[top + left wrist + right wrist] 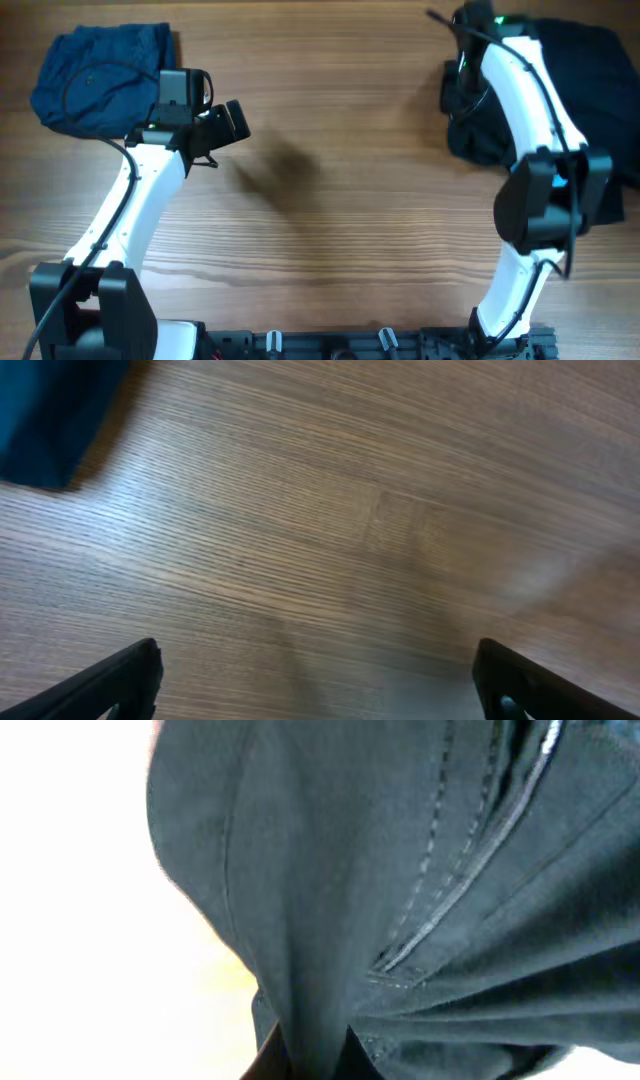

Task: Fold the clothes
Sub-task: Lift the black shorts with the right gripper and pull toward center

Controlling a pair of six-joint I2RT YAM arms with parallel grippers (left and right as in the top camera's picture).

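A folded blue garment [95, 75] lies at the table's far left corner; its edge shows in the left wrist view [50, 410]. A black garment [590, 90] is bunched at the far right. My left gripper [228, 122] is open and empty over bare wood, to the right of the blue garment; its two fingertips [315, 680] stand wide apart. My right gripper [458, 88] is at the black garment's left edge. In the right wrist view its fingers [315, 1055] are shut on a fold of the black garment [400, 870], which fills the middle and right of the frame.
The wooden table [330, 180] stretches between the two garments. The arm bases [330, 340] stand along the front edge. The right arm's white link [530, 90] crosses over part of the black garment.
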